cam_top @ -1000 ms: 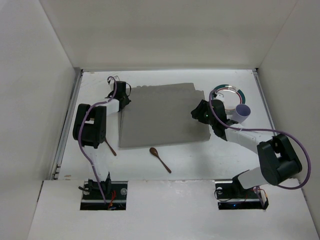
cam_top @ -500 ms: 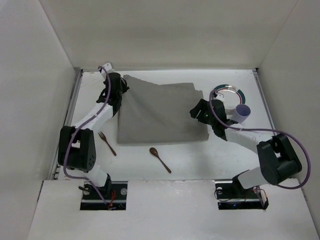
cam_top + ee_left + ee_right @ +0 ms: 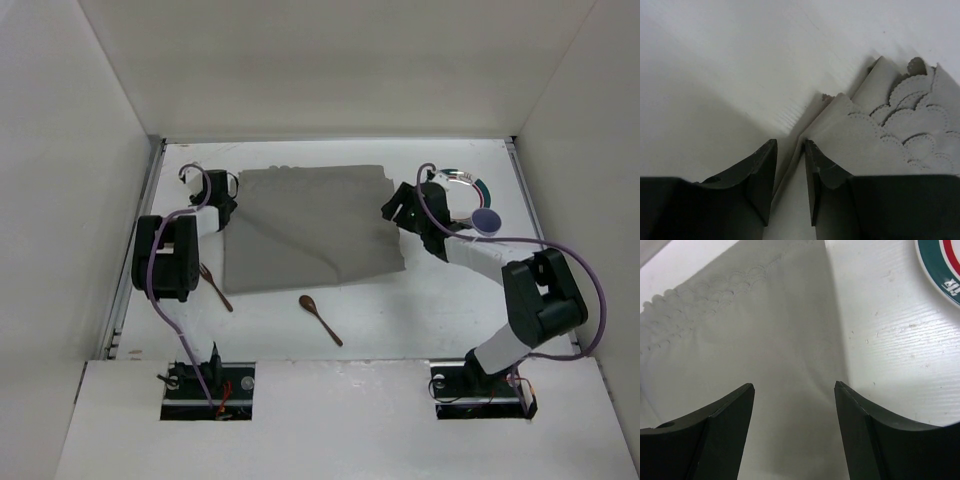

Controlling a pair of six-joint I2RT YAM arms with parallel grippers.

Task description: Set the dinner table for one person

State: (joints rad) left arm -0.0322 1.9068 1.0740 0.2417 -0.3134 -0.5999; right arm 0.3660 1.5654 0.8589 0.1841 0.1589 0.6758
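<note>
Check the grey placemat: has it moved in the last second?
Yes. The placemat has slid left, away from the plate; the spoon near it stayed put.

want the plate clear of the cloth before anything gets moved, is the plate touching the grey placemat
Apart. The right wrist view shows a strip of bare white dinner table between the placemat edge and the plate rim.

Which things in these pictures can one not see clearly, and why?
Plate: top view, the right arm covers part; right wrist view, the frame edge cuts it.
Left gripper: left wrist view, the placemat fold runs between its jaws; gripped or free, unclear.
Fork: top view, tines too small, beside the left arm.
</note>
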